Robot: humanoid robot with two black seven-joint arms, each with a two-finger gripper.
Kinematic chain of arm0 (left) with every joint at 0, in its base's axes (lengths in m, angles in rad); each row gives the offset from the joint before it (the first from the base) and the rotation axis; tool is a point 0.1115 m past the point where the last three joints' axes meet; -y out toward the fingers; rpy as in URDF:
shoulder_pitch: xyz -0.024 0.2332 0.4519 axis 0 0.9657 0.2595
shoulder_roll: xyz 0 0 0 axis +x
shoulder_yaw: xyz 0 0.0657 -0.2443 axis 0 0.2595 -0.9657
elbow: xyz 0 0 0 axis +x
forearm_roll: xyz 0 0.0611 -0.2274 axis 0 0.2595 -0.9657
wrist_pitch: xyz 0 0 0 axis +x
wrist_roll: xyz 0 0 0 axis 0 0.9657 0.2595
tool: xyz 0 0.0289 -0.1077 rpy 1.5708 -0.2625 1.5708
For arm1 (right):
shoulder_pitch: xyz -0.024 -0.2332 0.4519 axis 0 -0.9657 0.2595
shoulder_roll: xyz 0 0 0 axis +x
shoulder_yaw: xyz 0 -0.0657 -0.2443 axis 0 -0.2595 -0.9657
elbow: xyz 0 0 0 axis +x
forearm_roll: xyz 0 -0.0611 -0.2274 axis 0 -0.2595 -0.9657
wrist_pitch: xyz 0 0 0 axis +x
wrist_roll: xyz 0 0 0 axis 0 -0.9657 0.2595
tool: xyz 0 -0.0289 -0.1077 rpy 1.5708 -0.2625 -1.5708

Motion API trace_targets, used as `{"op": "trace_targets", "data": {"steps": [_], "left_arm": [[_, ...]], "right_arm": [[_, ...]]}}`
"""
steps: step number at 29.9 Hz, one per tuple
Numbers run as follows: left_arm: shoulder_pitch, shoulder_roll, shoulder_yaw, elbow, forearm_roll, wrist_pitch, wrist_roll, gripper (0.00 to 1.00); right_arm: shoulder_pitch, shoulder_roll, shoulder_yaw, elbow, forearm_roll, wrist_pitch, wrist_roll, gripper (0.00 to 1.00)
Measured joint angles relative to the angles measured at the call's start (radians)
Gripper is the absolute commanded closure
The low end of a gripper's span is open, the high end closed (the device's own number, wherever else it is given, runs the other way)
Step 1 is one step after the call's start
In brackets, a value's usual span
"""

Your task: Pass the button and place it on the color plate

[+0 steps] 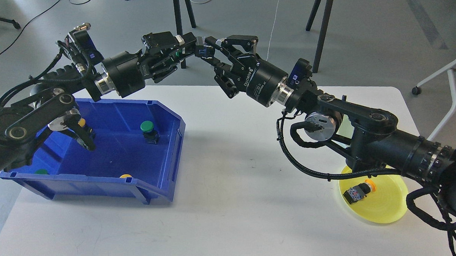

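Note:
My left gripper (189, 49) is raised above the table's far edge, shut on a green-capped button (202, 52) whose dark body sticks out to the right. My right gripper (210, 51) meets it from the right, with its two fingers closed against the button's body from above and below. Both grippers hold the same button in mid-air. The yellow plate (390, 209) lies at the table's front right, partly under my right arm. On it lies an orange-capped button (360, 191) on its side.
A blue bin (166, 107) stands on the left of the white table (245, 203). It holds a green button (147, 127), yellow buttons (125, 176) and another green one (41, 172). Tripod legs stand on the floor behind the table. A chair stands at the far right.

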Motion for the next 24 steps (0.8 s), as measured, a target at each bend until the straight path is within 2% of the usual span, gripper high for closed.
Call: {"op": "trace_targets", "data": {"steps": [4, 6, 7, 8, 9, 10, 14, 20, 24], "left_arm": [[0.000, 0.000, 0.001, 0.001, 0.000, 0.000, 0.001, 0.93], [0.000, 0.000, 0.001, 0.000, 0.001, 0.000, 0.001, 0.87], [0.000, 0.000, 0.001, 0.000, 0.001, 0.000, 0.001, 0.77], [0.000, 0.000, 0.001, 0.000, 0.001, 0.000, 0.001, 0.59], [0.000, 0.000, 0.000, 0.000, 0.000, 0.000, 0.001, 0.32], [0.000, -0.001, -0.001, 0.000, -0.001, 0.000, 0.002, 0.12], [0.000, -0.012, -0.005, 0.001, -0.020, 0.000, 0.002, 0.03], [0.001, -0.025, -0.007, 0.029, -0.054, 0.000, 0.002, 0.03], [0.001, -0.028, -0.007, 0.032, -0.055, 0.000, 0.001, 0.03]], "right_arm": [[0.001, 0.002, -0.005, 0.000, 0.000, 0.001, 0.000, 0.94], [0.001, 0.002, -0.005, 0.000, 0.000, 0.001, 0.000, 0.96], [0.001, 0.002, -0.006, 0.000, 0.000, 0.002, 0.000, 0.97], [0.001, 0.002, -0.006, 0.000, 0.000, 0.002, 0.000, 0.98], [0.001, 0.002, -0.006, 0.000, 0.000, 0.002, 0.000, 0.99], [0.001, 0.002, -0.006, 0.001, 0.001, 0.002, 0.000, 0.99], [0.001, 0.005, -0.008, 0.007, 0.000, 0.007, 0.000, 0.99], [-0.022, -0.014, 0.013, 0.006, 0.000, -0.001, 0.000, 0.99], [-0.065, -0.067, 0.049, 0.014, 0.002, -0.004, 0.003, 0.99]]}}
